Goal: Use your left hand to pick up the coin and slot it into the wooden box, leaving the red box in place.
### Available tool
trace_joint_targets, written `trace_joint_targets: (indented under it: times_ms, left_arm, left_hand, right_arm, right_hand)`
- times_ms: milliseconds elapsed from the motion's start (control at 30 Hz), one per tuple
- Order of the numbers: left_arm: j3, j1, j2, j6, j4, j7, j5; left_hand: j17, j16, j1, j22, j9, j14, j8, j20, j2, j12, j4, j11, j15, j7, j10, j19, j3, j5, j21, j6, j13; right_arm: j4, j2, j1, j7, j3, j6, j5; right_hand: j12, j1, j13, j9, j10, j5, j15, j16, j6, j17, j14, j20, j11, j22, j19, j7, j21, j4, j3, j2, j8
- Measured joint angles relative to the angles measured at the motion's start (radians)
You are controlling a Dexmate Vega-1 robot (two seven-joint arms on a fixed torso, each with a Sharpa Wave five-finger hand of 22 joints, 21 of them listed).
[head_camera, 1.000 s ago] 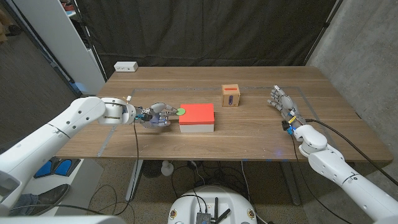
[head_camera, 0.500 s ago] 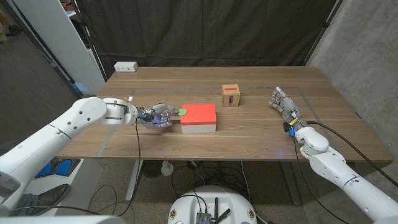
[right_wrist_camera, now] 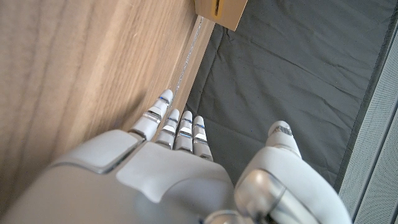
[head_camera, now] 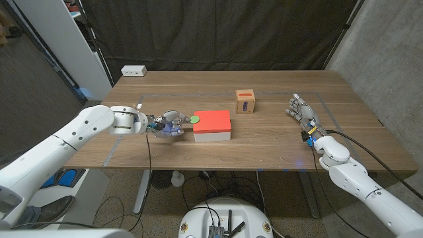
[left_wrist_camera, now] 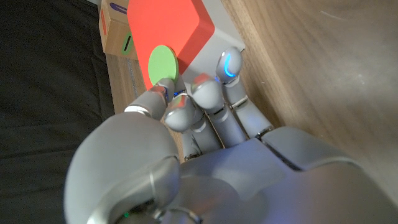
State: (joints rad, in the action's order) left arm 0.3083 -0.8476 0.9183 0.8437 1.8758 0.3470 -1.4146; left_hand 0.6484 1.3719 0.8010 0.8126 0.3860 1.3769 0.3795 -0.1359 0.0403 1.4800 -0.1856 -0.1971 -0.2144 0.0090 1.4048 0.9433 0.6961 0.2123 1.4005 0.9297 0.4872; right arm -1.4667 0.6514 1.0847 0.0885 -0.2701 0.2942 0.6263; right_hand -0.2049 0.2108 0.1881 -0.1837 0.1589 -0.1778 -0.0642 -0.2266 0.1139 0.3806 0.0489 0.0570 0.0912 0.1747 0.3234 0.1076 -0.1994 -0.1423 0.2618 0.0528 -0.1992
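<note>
The green coin [head_camera: 194, 119] lies at the left edge of the red-topped box [head_camera: 212, 124], and my left hand [head_camera: 169, 124] reaches it from the left. In the left wrist view the coin [left_wrist_camera: 162, 63] sits on the red top [left_wrist_camera: 171, 28] with a fingertip [left_wrist_camera: 163, 88] touching its edge; the other fingers curl beside the box's white side. The small wooden box [head_camera: 245, 102] with a dark slot stands behind and right of the red box, seen also in the left wrist view [left_wrist_camera: 117, 36]. My right hand [head_camera: 301, 110] is held above the table at the right, fingers apart, holding nothing.
A white power strip [head_camera: 133, 71] lies at the table's back left corner. A pale line [head_camera: 328, 112] runs along the tabletop near the right hand. The wooden box's corner [right_wrist_camera: 221, 11] shows beyond my right hand's fingers.
My left hand has slid a little to the right, its fingertips still at the coin. The red box sits slightly further right. The right hand has shifted slightly.
</note>
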Motion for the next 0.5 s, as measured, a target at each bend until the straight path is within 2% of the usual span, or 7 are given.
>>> trace_joint_targets:
  times_ms: [233, 500]
  left_arm:
    - [-0.009, -0.022, -0.008, -0.033, 0.005, 0.025, -0.010]
    - [-0.013, -0.038, -0.013, -0.065, 0.005, 0.030, -0.011]
  left_hand:
    - [-0.006, 0.001, 0.032, 0.005, 0.030, 0.000, 0.018, 0.005, 0.007, 0.015, 0.001, 0.006, 0.000, -0.011, -0.004, -0.005, 0.019, 0.002, 0.013, 0.021, 0.002]
    - [-0.004, 0.005, 0.037, -0.001, 0.036, 0.000, 0.021, 0.002, 0.013, 0.022, 0.003, 0.007, 0.000, -0.010, -0.003, -0.013, 0.024, 0.007, 0.027, 0.021, 0.011]
  right_arm:
    - [-0.003, 0.000, 0.001, 0.001, -0.002, -0.003, 0.000]
    - [-0.013, 0.004, 0.002, 0.009, -0.004, -0.011, -0.006]
  right_hand:
    - [0.000, 0.000, 0.000, 0.000, 0.000, 0.000, 0.000, 0.000, 0.000, 0.000, 0.000, 0.000, 0.000, 0.000, 0.000, 0.000, 0.000, 0.000, 0.000, 0.000, 0.000]
    - [0.000, 0.000, 0.000, 0.000, 0.000, 0.000, 0.000, 0.000, 0.000, 0.000, 0.000, 0.000, 0.000, 0.000, 0.000, 0.000, 0.000, 0.000, 0.000, 0.000, 0.000]
